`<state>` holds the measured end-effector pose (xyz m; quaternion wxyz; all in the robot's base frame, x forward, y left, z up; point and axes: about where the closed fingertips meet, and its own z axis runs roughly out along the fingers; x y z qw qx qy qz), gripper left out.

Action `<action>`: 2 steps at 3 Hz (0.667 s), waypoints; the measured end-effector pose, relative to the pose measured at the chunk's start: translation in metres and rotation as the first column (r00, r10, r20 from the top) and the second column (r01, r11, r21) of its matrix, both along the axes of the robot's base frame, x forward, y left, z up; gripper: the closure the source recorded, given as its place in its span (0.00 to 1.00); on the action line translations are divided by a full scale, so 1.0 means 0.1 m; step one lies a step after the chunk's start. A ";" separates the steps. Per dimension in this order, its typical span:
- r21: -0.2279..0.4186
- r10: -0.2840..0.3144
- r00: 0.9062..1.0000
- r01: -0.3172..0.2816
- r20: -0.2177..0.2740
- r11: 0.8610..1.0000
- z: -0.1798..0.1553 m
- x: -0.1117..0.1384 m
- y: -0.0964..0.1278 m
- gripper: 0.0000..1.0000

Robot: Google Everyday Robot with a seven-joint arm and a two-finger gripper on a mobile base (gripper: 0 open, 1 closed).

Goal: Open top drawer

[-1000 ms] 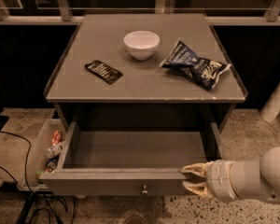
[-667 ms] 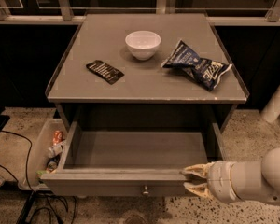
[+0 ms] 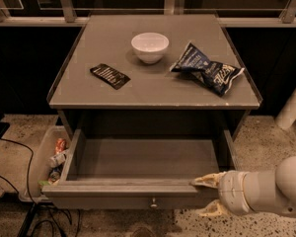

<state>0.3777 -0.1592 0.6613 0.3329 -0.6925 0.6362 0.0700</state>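
the jaws stand apart, 1 finger above and 1 below the right end of the drawer front. the gripper [image 3: 198, 197] brackets that end and does not visibly pinch it. the top drawer [image 3: 148, 158] sits pulled well out, grey interior showing, its centre knob [image 3: 152, 201] untouched. drawer and gripper match their places of 1 second ago, so the pull looks finished and closing the jaws seems next.

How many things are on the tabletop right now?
3: a white bowl at back centre, a black packet front left, a chip bag on the right. None seem hidden. The gripper is at the right front corner of the open drawer.
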 end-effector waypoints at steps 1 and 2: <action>-0.001 0.011 1.000 -0.011 0.000 1.000 -0.01 -0.04 0.00 0.64; 0.007 0.015 1.000 -0.015 -0.015 1.000 -0.10 -0.27 -0.07 0.87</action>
